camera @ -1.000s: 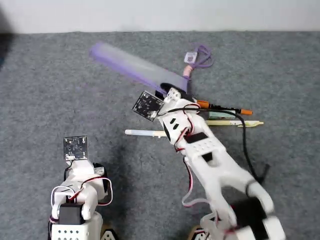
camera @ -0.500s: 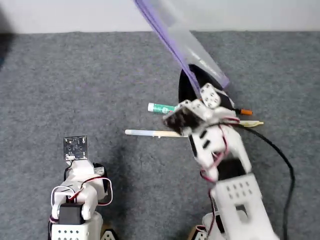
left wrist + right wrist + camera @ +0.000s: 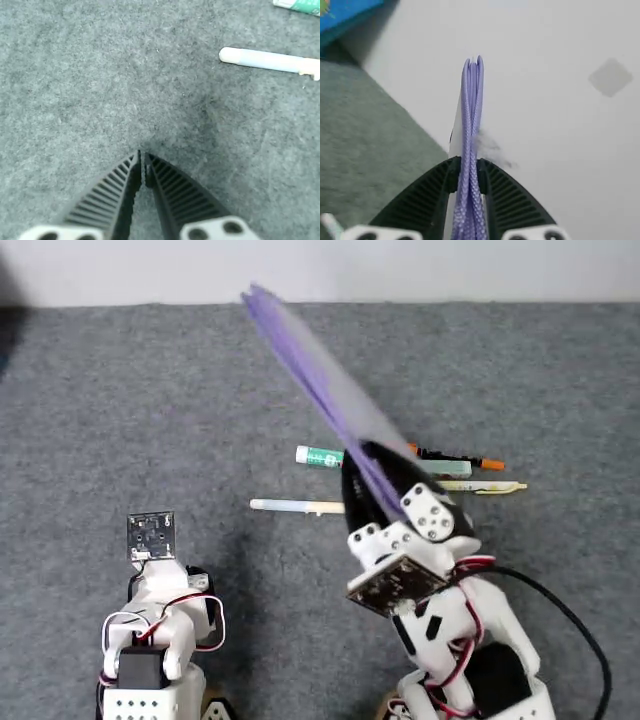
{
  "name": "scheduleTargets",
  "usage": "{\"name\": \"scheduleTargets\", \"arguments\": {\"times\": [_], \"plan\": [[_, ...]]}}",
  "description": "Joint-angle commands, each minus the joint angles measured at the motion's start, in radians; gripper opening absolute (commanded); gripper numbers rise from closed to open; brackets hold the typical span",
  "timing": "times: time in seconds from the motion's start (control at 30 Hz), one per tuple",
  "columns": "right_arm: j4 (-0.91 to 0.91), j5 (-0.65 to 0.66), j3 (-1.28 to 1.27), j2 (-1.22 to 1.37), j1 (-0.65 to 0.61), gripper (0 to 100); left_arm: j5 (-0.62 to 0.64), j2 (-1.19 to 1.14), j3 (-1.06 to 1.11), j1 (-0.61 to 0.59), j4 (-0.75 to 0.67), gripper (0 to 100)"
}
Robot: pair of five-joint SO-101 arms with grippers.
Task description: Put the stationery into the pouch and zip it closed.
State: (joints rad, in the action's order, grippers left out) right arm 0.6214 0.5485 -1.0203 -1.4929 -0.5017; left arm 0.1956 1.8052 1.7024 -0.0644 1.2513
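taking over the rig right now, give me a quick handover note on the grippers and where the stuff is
Left gripper: shut, empty, over the grey table.
Right gripper: shut on the purple pouch, held up off the table.
Stationery, all lying on the table outside the pouch: white pen, green-labelled tube, orange-tipped pen, mint-green block, pale yellow stick.
Done: pouch grasped.
Left: load all five items, then zip it closed.

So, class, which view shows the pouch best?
High view: the pouch shows full length, lifted in the right claw. The right wrist view has it edge-on between the fingers. The left wrist view faces carpet and a pen.
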Motion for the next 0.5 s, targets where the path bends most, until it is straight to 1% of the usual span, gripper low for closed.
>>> {"name": "scheduleTargets", "arguments": {"times": [0.0,0.23,0.33,0.47], "plan": [[0.045,-0.112,0.02,-0.019,-0.047,0.9,0.012,0.015,-0.021,-0.006,0.003,1],[0.196,-0.339,-0.003,-0.008,-0.05,0.9,0.012,0.015,-0.021,-0.006,0.003,1],[0.225,-0.391,-0.049,0.021,-0.044,0.9,0.012,0.015,-0.021,-0.006,0.003,1],[0.18,-0.414,-0.141,0.077,0.007,1.3,0.012,0.015,-0.021,-0.006,0.003,1]]}}
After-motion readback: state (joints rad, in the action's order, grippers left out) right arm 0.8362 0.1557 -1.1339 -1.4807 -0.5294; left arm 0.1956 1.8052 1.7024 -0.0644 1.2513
